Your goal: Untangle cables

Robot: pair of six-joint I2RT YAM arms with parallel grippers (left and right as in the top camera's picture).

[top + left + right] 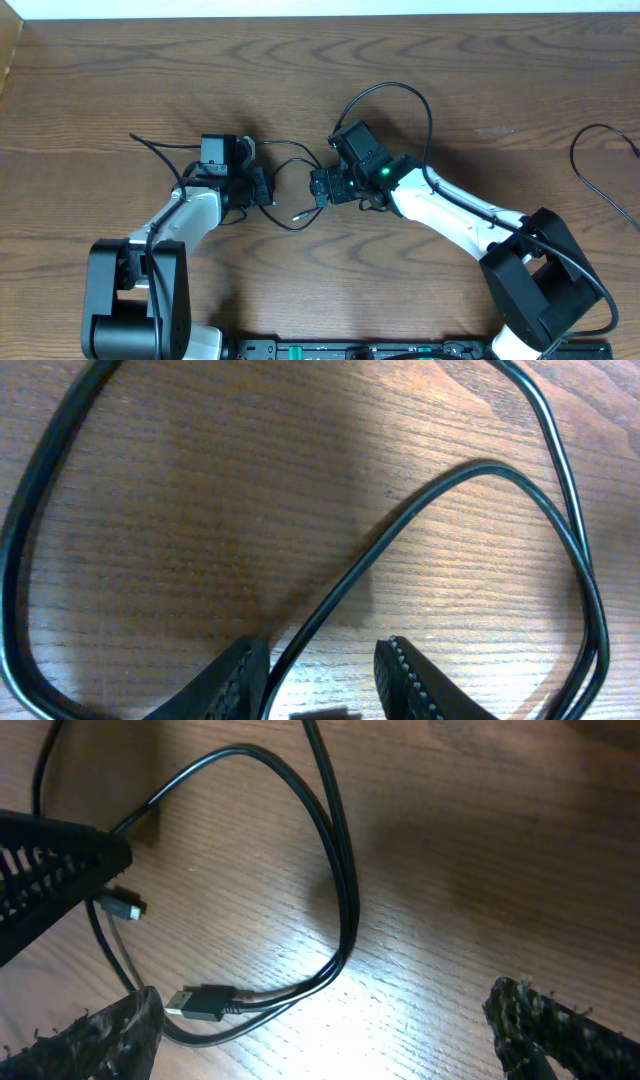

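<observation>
Left wrist view puts my left gripper [320,660] with its jaws apart and one black cable [420,500] running between them, not pinched. Right wrist view has my right gripper [320,1000] spread wide over a loop of cable, and there I see the flat plug [205,1002]. Overhead alone shows both grippers facing each other across the cables [290,227] on the table [300,60].

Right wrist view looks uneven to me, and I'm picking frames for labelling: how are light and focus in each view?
Right wrist: bright glare patch on the table, dark shadow upper right, near pincer fingers blurred; left wrist: broad soft shadow mid-frame, black cable sharp; overhead: even light, all sharp.
</observation>
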